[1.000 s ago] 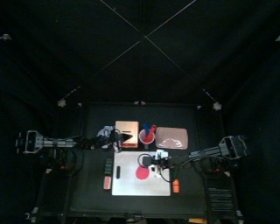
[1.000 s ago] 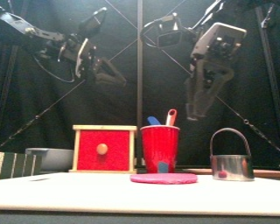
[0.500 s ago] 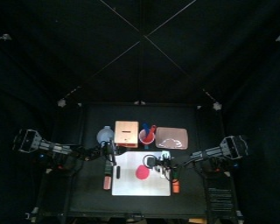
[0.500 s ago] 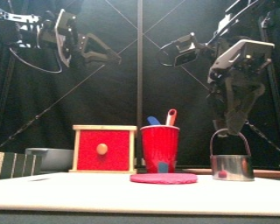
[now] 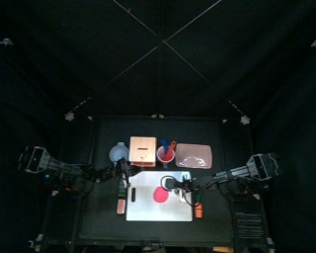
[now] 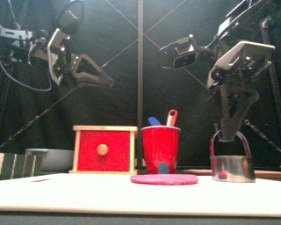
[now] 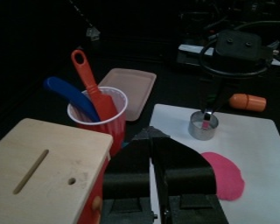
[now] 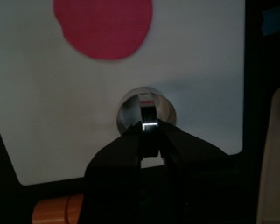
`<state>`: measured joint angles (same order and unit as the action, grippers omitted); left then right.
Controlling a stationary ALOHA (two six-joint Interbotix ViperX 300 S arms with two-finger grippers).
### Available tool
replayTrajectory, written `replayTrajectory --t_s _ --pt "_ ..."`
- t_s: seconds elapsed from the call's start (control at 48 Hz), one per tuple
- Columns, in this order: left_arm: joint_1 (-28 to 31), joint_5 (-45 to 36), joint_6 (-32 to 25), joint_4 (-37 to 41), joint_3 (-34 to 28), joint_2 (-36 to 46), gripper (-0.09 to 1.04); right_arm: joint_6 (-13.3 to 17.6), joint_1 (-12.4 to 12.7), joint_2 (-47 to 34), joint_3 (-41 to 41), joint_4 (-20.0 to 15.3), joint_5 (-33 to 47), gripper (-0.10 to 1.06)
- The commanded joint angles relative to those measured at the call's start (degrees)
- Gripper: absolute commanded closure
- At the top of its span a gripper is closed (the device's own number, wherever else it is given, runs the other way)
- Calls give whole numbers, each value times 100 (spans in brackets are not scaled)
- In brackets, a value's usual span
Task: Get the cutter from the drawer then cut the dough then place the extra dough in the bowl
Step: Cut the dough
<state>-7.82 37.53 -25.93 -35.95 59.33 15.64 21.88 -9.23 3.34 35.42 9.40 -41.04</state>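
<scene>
The right claw [image 6: 231,134] is closed on the top of the wire handle of the cutter [image 6: 232,167], with the jaws pointed straight down. The cutter is held upright on the white cutting board [image 5: 141,211], in the board's back right part. The dough [image 5: 161,198], a flat pink disc, is seen whole on the same board. It lies near the cutter but apart from it, a little further toward the front and left edges of the tabletop [image 5: 102,223]. The board itself is laid at the middle of the tabletop's front half. An orange toy [image 7: 248,101] is found just beside the board's right edge.

The left claw [image 7: 154,144] is held high above the left side of the tabletop, clear of everything, and its jaws are pressed together with nothing between them.

Behind the board a row of things is set across the middle of the tabletop. The blue-grey bowl [image 5: 118,153] is placed furthest toward the left edge, and next to it stands the wooden box [image 7: 43,171], whose red drawer front [image 6: 104,150] is seen flush with the box. Just to the right of the box stands the red cup [image 6: 161,148], from which a blue knife [image 6: 154,121] and a red knife [image 6: 171,117] stick up. The pink tray [image 5: 197,155] is laid to the right of the cup.
</scene>
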Motion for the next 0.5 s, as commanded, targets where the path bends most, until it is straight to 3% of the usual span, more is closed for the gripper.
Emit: replayTrajectory --t_s 0.021,0.5 --pt "-44 62 62 9 -79 -88 65 -26 -26 18 -176 -62 26 46" --pt "-53 62 88 -9 -123 -299 65 -132 -141 -615 -1582 185 -158 46"
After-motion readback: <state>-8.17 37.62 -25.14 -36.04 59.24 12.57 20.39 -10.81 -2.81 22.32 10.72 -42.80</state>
